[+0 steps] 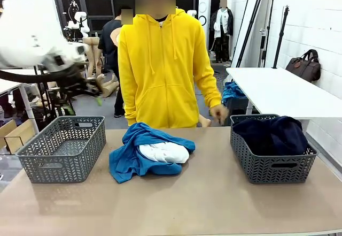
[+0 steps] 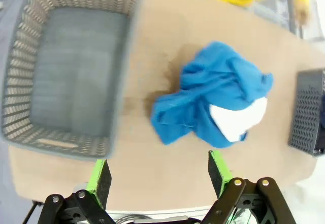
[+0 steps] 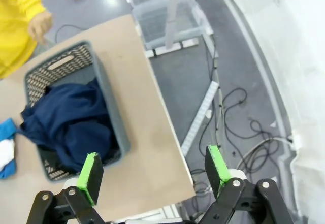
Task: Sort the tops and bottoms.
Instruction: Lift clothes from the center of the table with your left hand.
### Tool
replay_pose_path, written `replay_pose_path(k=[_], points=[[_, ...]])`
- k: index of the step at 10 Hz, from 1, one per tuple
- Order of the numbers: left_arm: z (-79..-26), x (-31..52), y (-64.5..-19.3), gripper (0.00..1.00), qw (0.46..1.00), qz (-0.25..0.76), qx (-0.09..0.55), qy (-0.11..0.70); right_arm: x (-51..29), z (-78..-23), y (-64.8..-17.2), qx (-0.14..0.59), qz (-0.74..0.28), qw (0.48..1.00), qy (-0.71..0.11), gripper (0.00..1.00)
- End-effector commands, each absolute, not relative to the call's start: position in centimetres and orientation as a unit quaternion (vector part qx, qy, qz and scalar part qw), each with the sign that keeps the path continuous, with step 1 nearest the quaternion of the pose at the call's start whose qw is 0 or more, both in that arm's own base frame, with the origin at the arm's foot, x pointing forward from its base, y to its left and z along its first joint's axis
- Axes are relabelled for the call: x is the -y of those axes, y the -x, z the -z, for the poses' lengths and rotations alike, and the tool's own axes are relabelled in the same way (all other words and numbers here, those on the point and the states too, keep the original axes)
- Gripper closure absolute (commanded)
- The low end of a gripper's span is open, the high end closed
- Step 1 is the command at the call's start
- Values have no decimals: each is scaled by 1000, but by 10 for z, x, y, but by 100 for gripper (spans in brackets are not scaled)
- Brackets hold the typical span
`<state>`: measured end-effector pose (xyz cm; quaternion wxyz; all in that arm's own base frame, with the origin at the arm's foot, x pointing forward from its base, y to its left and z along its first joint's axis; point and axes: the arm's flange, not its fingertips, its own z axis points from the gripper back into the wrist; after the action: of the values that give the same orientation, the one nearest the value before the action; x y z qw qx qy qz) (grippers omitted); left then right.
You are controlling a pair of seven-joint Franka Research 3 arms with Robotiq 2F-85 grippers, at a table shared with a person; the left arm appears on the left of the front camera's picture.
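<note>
Blue garment (image 1: 131, 158) and white garment (image 1: 164, 152) lie bunched at middle of table (image 1: 214, 204), white nested on blue, touching. We judge both soft, light, floppy. We would pinch a raised fold and expect the other piece may drag along. Navy garment (image 1: 275, 134) fills right basket (image 1: 272, 169); left basket (image 1: 37, 164) holds nothing. Left gripper (image 2: 157, 159) and right gripper (image 3: 152, 153): fingers spread wide, nothing held.

Bright blue cloth garment (image 1: 128, 158), crumpled around white cloth garment (image 1: 164, 151), lay on tan table (image 1: 214, 204); dark navy cloth garment (image 1: 280, 134) filled right grey basket (image 1: 272, 173).
</note>
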<state>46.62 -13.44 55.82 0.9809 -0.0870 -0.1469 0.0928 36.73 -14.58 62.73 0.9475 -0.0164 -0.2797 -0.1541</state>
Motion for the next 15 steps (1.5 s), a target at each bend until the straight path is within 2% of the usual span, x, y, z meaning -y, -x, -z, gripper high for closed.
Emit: replay_pose_path(k=[1,5,6,8,11,15], points=[[-546,169,-502,0,986,-18,131,97,165,-616,-357,278,177,944,10,0],[-489,225,-546,0,991,36,102,79,202,-575,-368,259,196,945,-41,0],[-503,219,-522,0,990,21,109,86,192,-600,-353,260,203,944,-6,0],[-503,219,-522,0,990,21,109,86,192,-600,-353,260,203,944,-6,0],[-470,239,-570,0,992,2,79,103,192,-600,-353,260,203,944,-6,0],[-443,265,-614,0,992,-25,94,83,192,-600,-353,260,203,944,-6,0]])
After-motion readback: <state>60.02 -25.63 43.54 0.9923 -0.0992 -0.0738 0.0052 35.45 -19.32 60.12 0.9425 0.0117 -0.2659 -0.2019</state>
